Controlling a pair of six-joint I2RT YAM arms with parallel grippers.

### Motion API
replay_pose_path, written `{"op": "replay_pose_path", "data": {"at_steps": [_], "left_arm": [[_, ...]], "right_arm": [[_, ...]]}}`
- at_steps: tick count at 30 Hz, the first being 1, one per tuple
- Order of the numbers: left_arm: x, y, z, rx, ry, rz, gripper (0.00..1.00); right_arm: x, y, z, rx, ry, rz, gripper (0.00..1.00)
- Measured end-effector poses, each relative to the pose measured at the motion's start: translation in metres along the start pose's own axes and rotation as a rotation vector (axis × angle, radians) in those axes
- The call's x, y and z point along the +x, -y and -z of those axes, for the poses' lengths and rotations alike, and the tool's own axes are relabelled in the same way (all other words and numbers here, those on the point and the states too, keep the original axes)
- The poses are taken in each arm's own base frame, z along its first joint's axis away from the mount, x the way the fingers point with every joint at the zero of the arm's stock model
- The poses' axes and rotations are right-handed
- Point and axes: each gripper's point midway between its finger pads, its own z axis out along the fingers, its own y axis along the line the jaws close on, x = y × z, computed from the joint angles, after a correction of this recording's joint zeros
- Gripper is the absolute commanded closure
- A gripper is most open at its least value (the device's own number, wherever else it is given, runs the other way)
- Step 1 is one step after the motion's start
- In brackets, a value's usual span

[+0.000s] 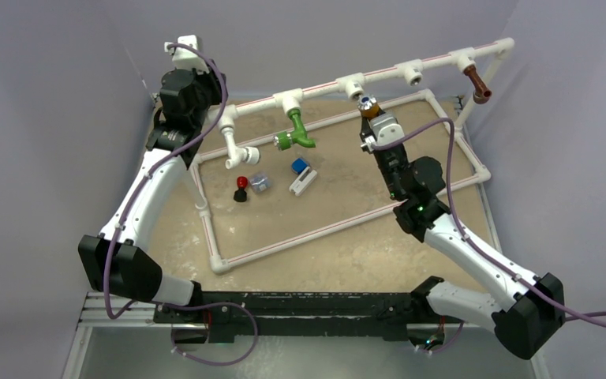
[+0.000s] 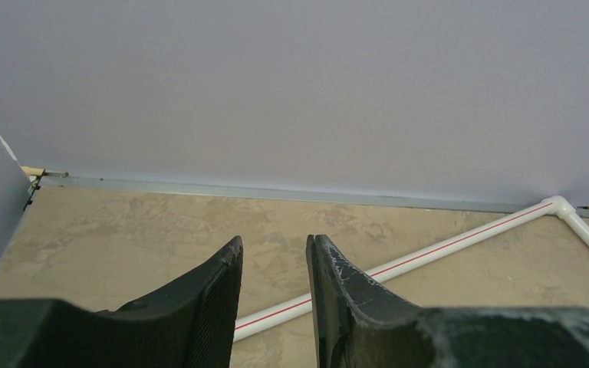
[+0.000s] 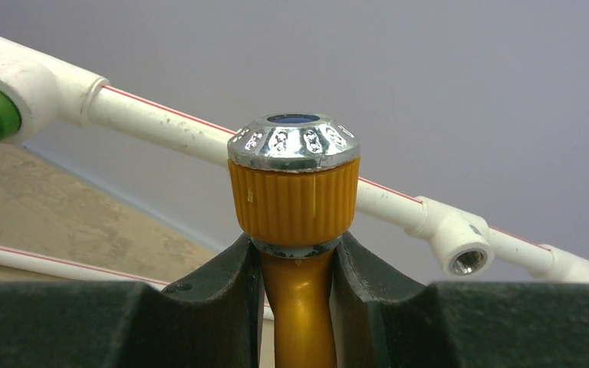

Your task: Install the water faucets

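The right fingers (image 3: 226, 284) clamp the golden stem of the orange faucet (image 3: 294, 188), silver cap up, close in front of the raised white pipe (image 3: 161, 123). The left fingers (image 2: 216, 299) stand a narrow gap apart, holding nothing, above the tan surface (image 2: 123, 230) near its far-left corner. The green faucet (image 1: 298, 131) sits in a tee on that pipe, and the brown faucet (image 1: 478, 84) hangs at the pipe's right end.

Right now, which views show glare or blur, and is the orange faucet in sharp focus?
Right wrist view: the orange faucet, held in the right claw, is sharp, with bright glints on its silver cap; the white pipe behind looks slightly soft. Left wrist view: flat, even light, no glare; the left claw is dark. Top external view: soft light, faint shadows, mild blur.
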Motion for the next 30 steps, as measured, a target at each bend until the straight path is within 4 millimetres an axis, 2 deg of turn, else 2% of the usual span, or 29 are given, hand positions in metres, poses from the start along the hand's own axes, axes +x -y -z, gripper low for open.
{"op": "replay_pose_path", "data": {"at_steps": [8, 13, 19, 26, 30], "left_arm": [[0.000, 0.000, 0.000, 0.000, 0.000, 0.000, 0.65], [0.000, 0.000, 0.000, 0.000, 0.000, 0.000, 0.65], [0.000, 0.000, 0.000, 0.000, 0.000, 0.000, 0.65], [0.000, 0.000, 0.000, 0.000, 0.000, 0.000, 0.65], [0.000, 0.000, 0.000, 0.000, 0.000, 0.000, 0.65]], "right_arm": [[0.009, -0.014, 0.020, -0.046, 0.039, -0.044, 1.00], [0.011, -0.024, 0.023, -0.085, 0.071, -0.042, 1.00], [0.000, -0.018, 0.017, -0.070, 0.144, -0.023, 1.00], [0.002, -0.007, 0.011, -0.039, 0.171, -0.007, 1.00], [0.002, -0.007, 0.009, -0.040, 0.186, -0.006, 1.00]]}}
